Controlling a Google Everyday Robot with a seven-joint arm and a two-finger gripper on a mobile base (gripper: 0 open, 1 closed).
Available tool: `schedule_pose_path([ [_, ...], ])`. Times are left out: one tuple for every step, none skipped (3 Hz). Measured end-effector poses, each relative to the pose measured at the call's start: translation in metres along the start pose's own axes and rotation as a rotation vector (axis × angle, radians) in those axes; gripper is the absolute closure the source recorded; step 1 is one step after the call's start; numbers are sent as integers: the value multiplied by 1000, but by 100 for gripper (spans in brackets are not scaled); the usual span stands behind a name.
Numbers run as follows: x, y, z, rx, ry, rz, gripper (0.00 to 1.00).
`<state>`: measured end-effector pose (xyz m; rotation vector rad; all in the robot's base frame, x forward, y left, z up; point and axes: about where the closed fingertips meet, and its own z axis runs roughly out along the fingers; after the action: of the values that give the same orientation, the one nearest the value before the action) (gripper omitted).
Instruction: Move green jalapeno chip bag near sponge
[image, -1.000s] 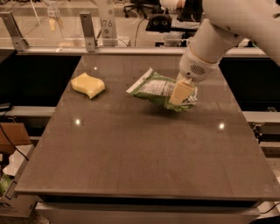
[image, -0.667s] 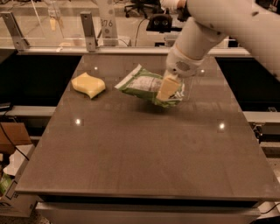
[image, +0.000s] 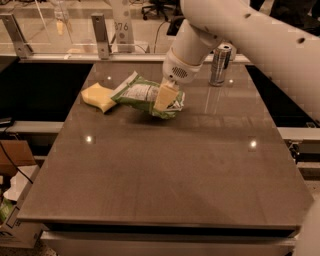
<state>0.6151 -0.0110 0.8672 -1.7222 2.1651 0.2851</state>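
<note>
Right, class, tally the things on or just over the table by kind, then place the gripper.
green chip bag: 1
sponge: 1
can: 1
Total: 3
gripper: releasing the green chip bag, just above the table.

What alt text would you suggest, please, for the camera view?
The robot's hand is releasing the green jalapeno chip bag above the far part of the table, one end right beside the sponge; a silver can stands farther back.

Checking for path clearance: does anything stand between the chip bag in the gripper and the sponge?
Nothing visible does. The gripper is releasing the green jalapeno chip bag with one end right beside the sponge; the silver can stands off at the back right.
</note>
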Motion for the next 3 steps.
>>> schedule_pose_path([
  [-27, -2, 12, -15, -17, -26, 59],
  [-44, -4, 23, -29, -35, -42, 37],
  [-45, -3, 25, -31, -33, -43, 13],
])
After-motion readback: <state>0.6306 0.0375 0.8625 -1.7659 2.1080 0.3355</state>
